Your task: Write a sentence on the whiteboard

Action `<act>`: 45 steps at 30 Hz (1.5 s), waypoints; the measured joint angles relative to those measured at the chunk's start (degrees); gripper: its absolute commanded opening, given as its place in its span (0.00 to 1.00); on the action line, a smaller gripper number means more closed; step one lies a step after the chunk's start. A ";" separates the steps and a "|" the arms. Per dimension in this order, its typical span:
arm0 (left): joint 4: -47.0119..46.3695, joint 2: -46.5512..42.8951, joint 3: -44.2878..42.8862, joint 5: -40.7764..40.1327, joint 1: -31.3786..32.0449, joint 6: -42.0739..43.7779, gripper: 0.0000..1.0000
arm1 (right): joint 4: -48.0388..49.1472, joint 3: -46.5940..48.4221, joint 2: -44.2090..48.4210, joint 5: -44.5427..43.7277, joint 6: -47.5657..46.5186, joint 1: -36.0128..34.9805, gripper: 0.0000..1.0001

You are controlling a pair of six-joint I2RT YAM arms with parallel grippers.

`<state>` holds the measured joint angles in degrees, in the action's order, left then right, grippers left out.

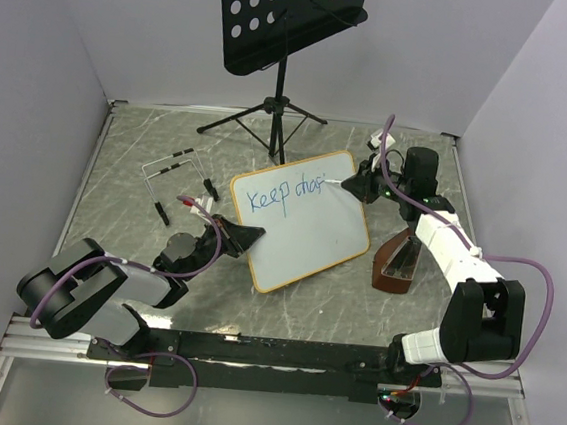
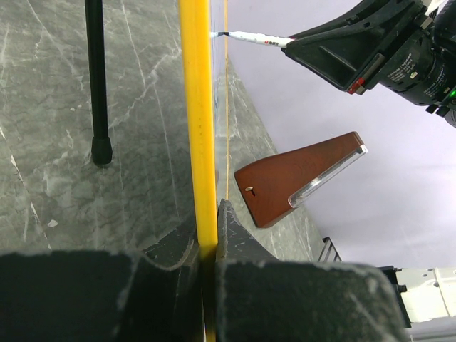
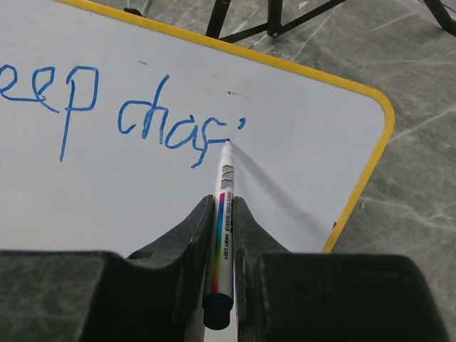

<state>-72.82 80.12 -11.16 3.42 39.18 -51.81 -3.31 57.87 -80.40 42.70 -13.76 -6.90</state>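
The whiteboard point(image 1: 307, 230), white with a thin orange frame, lies tilted in the middle of the table. Blue lettering point(image 1: 283, 194) on it reads "Keep chas", with a dot after; the right wrist view shows "eep chas" point(image 3: 142, 117). My right gripper point(image 1: 358, 186) is shut on a white marker point(image 3: 223, 214) whose tip touches the board just right of the last letter. My left gripper point(image 1: 246, 237) is shut on the board's left frame edge point(image 2: 198, 128), seen edge-on in the left wrist view.
A black perforated music stand point(image 1: 282, 17) with tripod legs stands behind the board. A brown metronome point(image 1: 397, 264) stands right of the board, also in the left wrist view point(image 2: 299, 178). A wire rack point(image 1: 172, 167) lies at the left.
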 measured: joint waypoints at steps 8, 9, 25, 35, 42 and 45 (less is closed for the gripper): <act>0.00 0.00 0.00 -0.04 0.00 -0.07 0.01 | -1.25 0.00 0.13 0.33 -1.86 0.02 0.00; 0.00 0.00 0.00 -0.04 0.00 -0.11 0.01 | -1.42 0.00 0.17 0.39 -1.99 0.02 0.00; -0.15 0.00 0.00 0.09 0.00 0.09 0.01 | -5.40 -0.26 1.62 0.70 -4.00 0.00 0.00; -0.28 0.13 0.00 0.13 0.00 0.04 0.01 | -5.31 -0.07 1.40 0.15 -3.78 0.00 0.00; -0.28 0.13 0.00 0.13 0.00 0.04 0.01 | -4.76 1.44 0.42 -0.37 -2.49 0.02 0.00; -0.37 0.13 0.00 0.22 0.00 0.17 0.01 | -4.33 1.97 0.42 -0.74 -1.95 0.02 0.00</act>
<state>-73.19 80.25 -11.16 3.64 39.18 -51.64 -7.64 59.83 -79.99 41.95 -15.70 -6.87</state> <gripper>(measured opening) 0.078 0.200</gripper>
